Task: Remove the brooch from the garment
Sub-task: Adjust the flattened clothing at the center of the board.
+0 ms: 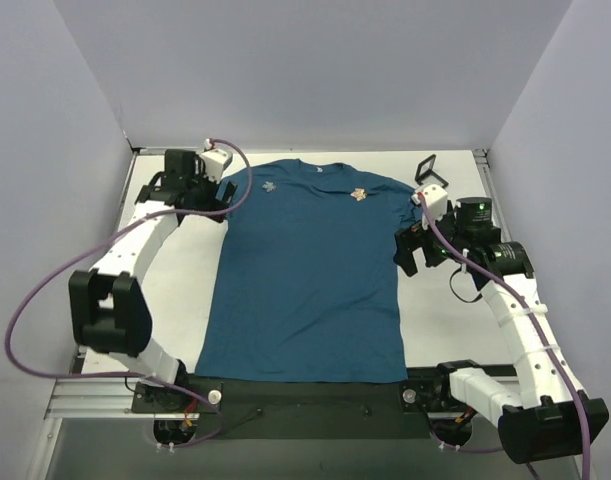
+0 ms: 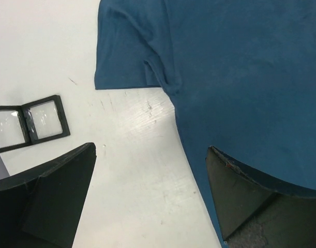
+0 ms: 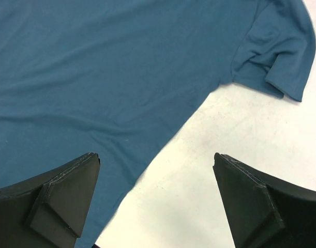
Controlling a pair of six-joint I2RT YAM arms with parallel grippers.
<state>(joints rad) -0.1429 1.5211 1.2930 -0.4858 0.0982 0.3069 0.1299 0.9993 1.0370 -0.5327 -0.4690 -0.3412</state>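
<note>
1. T-shirt point(image 1: 310, 290), dark teal, short-sleeved, lies flat and face-up on the white worktop point(image 1: 180, 300); neck at the far side, hem at the near edge
2. Top view: brooch point(image 1: 357, 195), tiny, gold-orange, sits on the upper chest just below the collar, towards the right-side sleeve point(image 3: 282, 57); a second, silvery brooch point(image 1: 269, 187) is on the opposite side of the chest
3. Top view: left tool point(image 1: 213, 188) hangs at the left-side sleeve point(image 2: 124, 51). In its wrist view the left tool point(image 2: 151, 152) is spread wide with nothing in it; one finger point(image 2: 240, 196) is over the shirt's edge, the other over bare worktop
4. Top view: right tool point(image 1: 417, 250) hangs just beside the shirt's right edge, below the sleeve. In its wrist view the right tool point(image 3: 156, 157) gapes wide, also holding nothing
5. Neither tool touches either brooch
6. A black double frame point(image 2: 28, 121) lies on the worktop near the left-side sleeve; a black square frame point(image 1: 426, 167) sits beyond the right-side sleeve
</note>
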